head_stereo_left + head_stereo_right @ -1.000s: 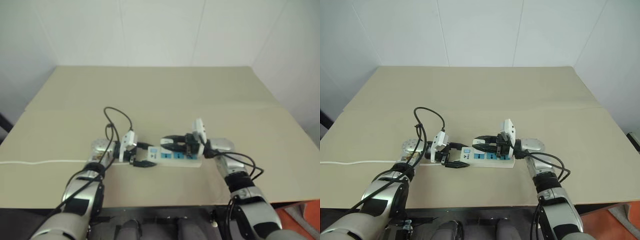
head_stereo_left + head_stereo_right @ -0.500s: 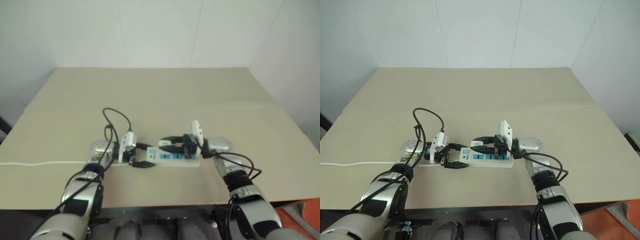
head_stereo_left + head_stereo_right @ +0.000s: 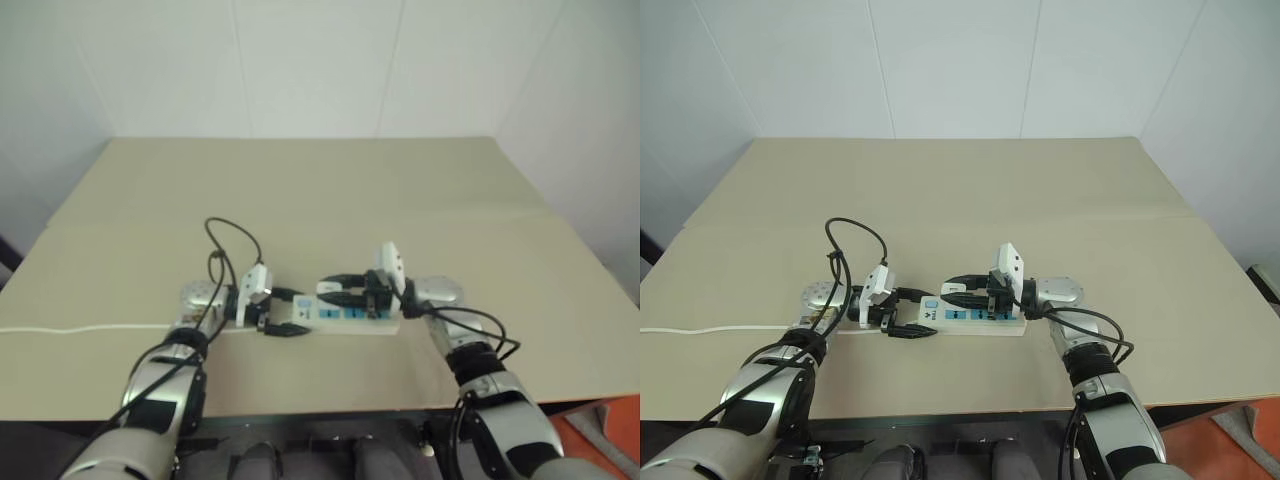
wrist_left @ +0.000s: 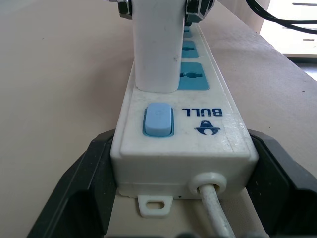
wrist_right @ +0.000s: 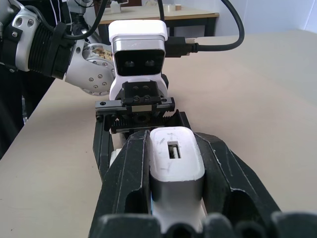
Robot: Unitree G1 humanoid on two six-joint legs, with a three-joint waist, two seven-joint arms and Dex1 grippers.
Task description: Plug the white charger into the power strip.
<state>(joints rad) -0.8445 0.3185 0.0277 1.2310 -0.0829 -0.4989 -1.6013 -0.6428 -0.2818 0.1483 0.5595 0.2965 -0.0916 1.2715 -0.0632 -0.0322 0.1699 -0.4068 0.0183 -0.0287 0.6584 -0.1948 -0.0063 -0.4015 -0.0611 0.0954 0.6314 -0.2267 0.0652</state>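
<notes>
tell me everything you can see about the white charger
The white charger is a small rounded block of smooth, slightly scuffed white plastic with a small rectangular slot in its end face. The right gripper is shut on its sides. It stands upright on the power strip, at the socket nearest the blue switch; how deep it sits is hidden.

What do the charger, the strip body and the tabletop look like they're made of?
The white charger: smooth, slightly glossy moulded plastic, faint scuffs.
The power strip: hard white plastic, moulded seams, printed logo, blue plastic switch.
The table: matte beige, probably laminate or painted board; a seam runs across it.
</notes>
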